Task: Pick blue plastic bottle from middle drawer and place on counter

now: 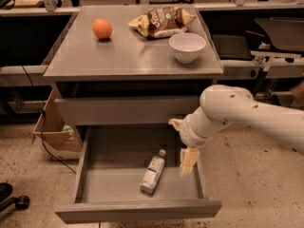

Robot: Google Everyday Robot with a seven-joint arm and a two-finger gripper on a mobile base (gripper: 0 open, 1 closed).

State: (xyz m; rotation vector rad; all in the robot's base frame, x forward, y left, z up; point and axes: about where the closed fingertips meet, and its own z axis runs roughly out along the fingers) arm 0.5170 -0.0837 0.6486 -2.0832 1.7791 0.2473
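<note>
The blue plastic bottle lay on its side on the floor of the middle drawer, right of centre, with its white cap toward the back and its labelled body toward the drawer front. The drawer was pulled well out, and the bottle was the only thing to be seen in it. Just to the right of the bottle, over the drawer's right side, the claw hung pointing down from a thick white arm that came in from the right – near the bottle but apart from it, with nothing in its hold. The claw was open. Above the open drawer, the upper drawer front sat shut. On the grey surface of the cabinet stood a white bowl near the right edge, a crumpled snack bag behind it, and an orange toward the back left – all well apart from the bottle below. A cardboard box sat on the speckled floor to the left of the cabinet.
</note>
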